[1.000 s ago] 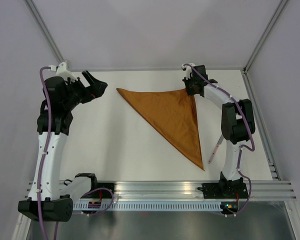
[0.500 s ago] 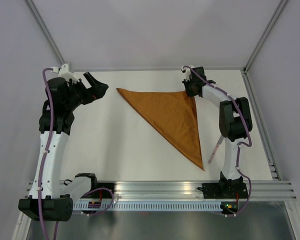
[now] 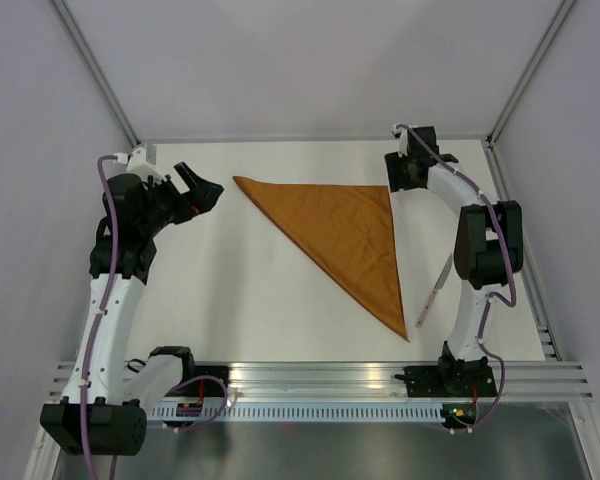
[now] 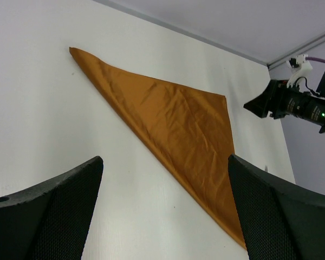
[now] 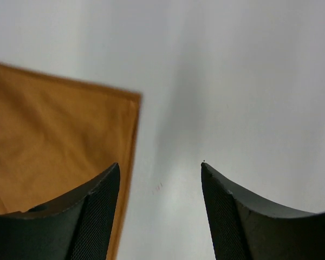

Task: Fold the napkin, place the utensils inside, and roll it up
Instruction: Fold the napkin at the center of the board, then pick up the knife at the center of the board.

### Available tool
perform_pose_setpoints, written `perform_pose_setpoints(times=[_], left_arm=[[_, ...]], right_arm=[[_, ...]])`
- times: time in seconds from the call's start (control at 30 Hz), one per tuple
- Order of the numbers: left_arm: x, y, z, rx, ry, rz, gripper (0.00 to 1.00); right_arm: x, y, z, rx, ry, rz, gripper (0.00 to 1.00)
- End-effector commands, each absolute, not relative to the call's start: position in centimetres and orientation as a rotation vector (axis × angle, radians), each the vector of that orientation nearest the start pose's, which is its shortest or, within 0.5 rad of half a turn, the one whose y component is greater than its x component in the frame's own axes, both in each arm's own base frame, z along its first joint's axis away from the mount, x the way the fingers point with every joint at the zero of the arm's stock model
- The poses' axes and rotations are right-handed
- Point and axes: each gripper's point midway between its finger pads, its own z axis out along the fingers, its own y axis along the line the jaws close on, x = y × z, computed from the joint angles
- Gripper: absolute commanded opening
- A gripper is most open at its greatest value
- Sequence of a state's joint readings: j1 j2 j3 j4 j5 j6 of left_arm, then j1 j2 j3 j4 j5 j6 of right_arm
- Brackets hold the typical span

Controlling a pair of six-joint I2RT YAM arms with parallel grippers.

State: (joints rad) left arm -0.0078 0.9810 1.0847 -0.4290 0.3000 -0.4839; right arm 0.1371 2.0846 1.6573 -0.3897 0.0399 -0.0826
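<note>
The rust-brown napkin (image 3: 342, 237) lies flat on the white table, folded into a triangle, its long edge running from far left to near right. It shows too in the left wrist view, napkin (image 4: 173, 122), and in the right wrist view, napkin (image 5: 54, 135). A slim knife (image 3: 435, 290) with a pale pink handle lies right of the napkin's near tip, partly behind the right arm. My right gripper (image 3: 405, 175) hovers open just right of the napkin's far right corner, nothing between its fingers (image 5: 97, 211). My left gripper (image 3: 202, 185) stands open, left of the napkin's far left corner.
Grey walls enclose the table on three sides. A metal rail (image 3: 320, 380) runs along the near edge with both arm bases on it. The right arm's tip (image 4: 284, 100) shows in the left wrist view at the far right.
My right gripper has opened, let go of the napkin's far right corner and drawn back to the right. The left arm shifted slightly toward the near side.
</note>
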Motion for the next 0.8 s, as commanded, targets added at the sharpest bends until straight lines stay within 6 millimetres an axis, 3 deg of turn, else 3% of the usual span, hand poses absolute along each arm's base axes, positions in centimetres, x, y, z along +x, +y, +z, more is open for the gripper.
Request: perform_pose_setpoints(times=[0.0, 0.07, 0.1, 0.17, 0.2, 0.3, 0.4, 0.63, 0.77], left_arm=[[31.7, -8.4, 32.5, -0.243, 1.819, -0.723, 1.0], [31.4, -8.7, 32.5, -0.238, 1.808, -0.75, 1.0], [31.2, -8.8, 32.3, -0.237, 1.802, -0.756, 1.0], [30.9, -8.9, 32.3, -0.233, 1.792, -0.763, 1.0], [30.7, -8.9, 32.2, -0.23, 1.789, -0.767, 1.0], [30.4, -9.1, 31.8, -0.222, 1.786, -0.777, 1.0], [30.4, -9.4, 31.5, -0.217, 1.78, -0.799, 1.0], [30.4, -9.7, 31.0, -0.216, 1.778, -0.827, 1.0], [30.5, -9.6, 31.2, -0.214, 1.774, -0.817, 1.0]], right_arm=[[46.7, 2.9, 10.9, -0.25, 2.482, -0.072, 0.67], [42.7, 1.6, 8.8, -0.299, 2.574, -0.082, 0.67], [40.7, 0.3, 9.4, -0.299, 2.603, -0.079, 0.65], [37.1, -1.0, 8.1, -0.397, 2.687, -0.089, 0.64], [35.1, -2.6, 8.5, -0.385, 2.724, -0.064, 0.64], [30.4, -4.4, 8.1, -0.516, 2.825, -0.038, 0.64], [27.1, -4.7, 7.5, -0.634, 2.896, -0.009, 0.64], [23.5, -3.6, 4.9, -0.741, 3.006, 0.143, 0.62], [22.3, -3.1, 3.5, -0.821, 3.04, 0.199, 0.53]])
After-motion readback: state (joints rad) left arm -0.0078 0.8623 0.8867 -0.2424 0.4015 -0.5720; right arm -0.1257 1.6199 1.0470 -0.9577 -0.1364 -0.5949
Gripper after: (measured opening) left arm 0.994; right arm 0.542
